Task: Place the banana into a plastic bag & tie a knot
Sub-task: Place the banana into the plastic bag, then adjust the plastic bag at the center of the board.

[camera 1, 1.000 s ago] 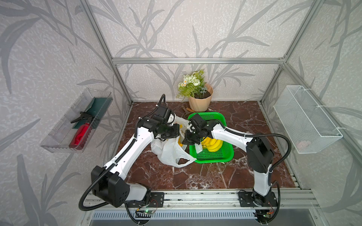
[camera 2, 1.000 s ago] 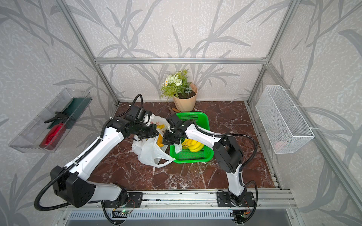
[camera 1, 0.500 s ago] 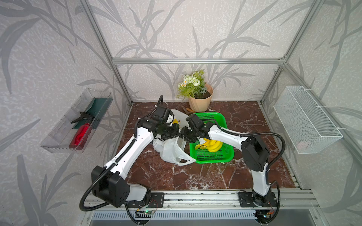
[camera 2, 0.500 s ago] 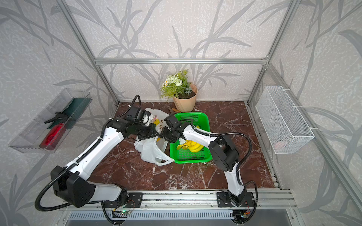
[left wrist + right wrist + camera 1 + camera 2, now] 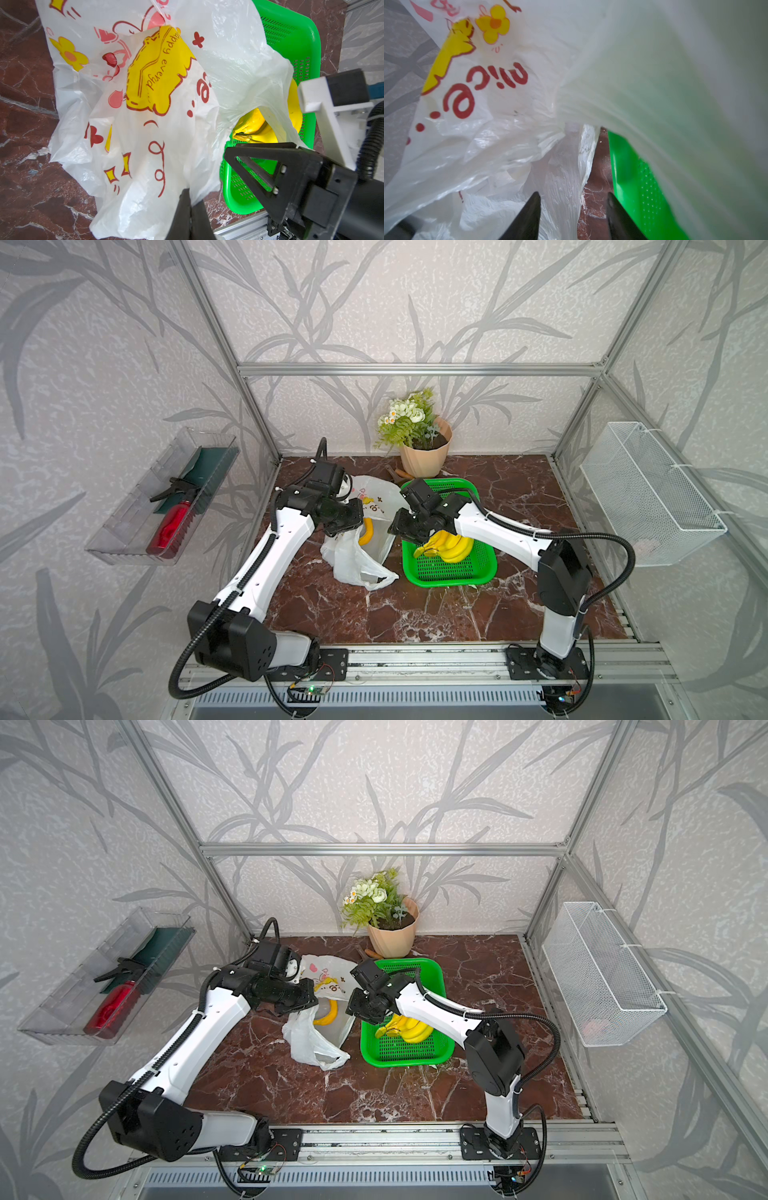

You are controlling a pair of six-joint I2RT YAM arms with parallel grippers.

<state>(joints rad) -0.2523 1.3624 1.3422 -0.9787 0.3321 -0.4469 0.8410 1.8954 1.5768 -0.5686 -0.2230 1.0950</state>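
Over the last second the right end effector (image 5: 395, 527) has moved only a little, and its jaws, together then, now stand apart. Its wrist view shows only loose film ahead of the fingertips. The left end effector (image 5: 191, 204) is pinched on an edge of the plastic bag (image 5: 357, 560), holding the mouth up. The banana (image 5: 366, 531) lies inside that mouth, between the two end effectors and just beside the left one's tip. The bunch (image 5: 451, 545) in the green basket (image 5: 449, 583) sits under the right wrist, behind its fingers.

Loading looks done, and tying the handles comes next. For that the right end effector must find a handle. One handle loop (image 5: 376, 577) lies slack on the counter (image 5: 415, 614), away from both tips on the robot's base side. Film this thin will likely slip unless it is bunched before clamping.
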